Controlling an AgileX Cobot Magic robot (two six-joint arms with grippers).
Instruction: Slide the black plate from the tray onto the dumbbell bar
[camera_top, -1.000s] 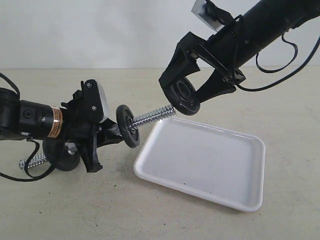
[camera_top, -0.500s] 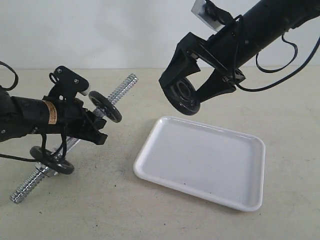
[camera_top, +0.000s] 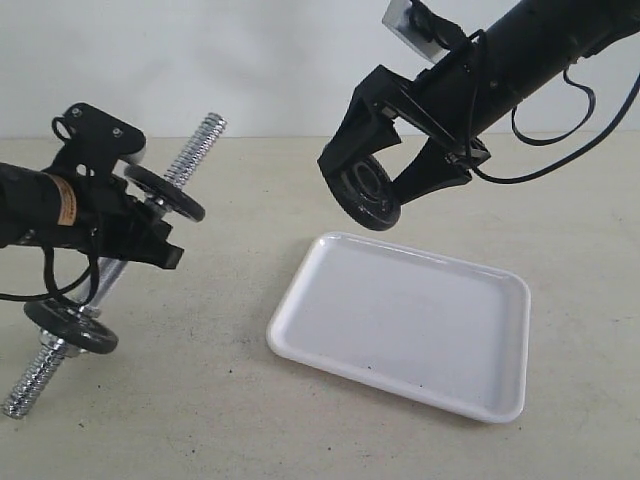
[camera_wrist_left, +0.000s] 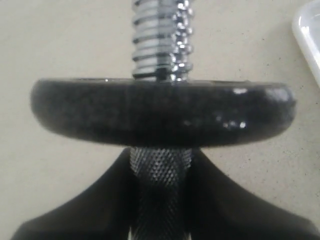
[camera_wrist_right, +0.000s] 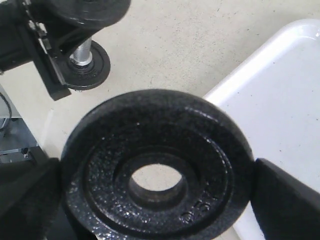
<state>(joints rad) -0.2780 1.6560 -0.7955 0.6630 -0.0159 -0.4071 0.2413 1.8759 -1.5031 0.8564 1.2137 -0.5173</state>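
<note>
My right gripper (camera_top: 385, 190) is shut on the black plate (camera_top: 365, 195) by its rim and holds it in the air above the far left corner of the white tray (camera_top: 420, 320). In the right wrist view the plate (camera_wrist_right: 215, 150) faces the camera with its centre hole open, a finger on each side. My left gripper (camera_top: 135, 235) is shut on the knurled middle of the dumbbell bar (camera_top: 195, 145). The bar is held off the table, slanting from near left to far right. Its threaded far end (camera_wrist_left: 160, 35) points away from the held plate.
Two other black plates sit on the bar: one (camera_top: 165, 192) just beyond my left gripper, one (camera_top: 70, 330) below it near the lower threaded end (camera_top: 25, 390). The tray holds nothing. Bare beige tabletop lies between the bar and the tray.
The left arm swung the bar away from the held plate: its tip, which touched the plate a second ago, now points up and back at the left. The right gripper has not moved.
</note>
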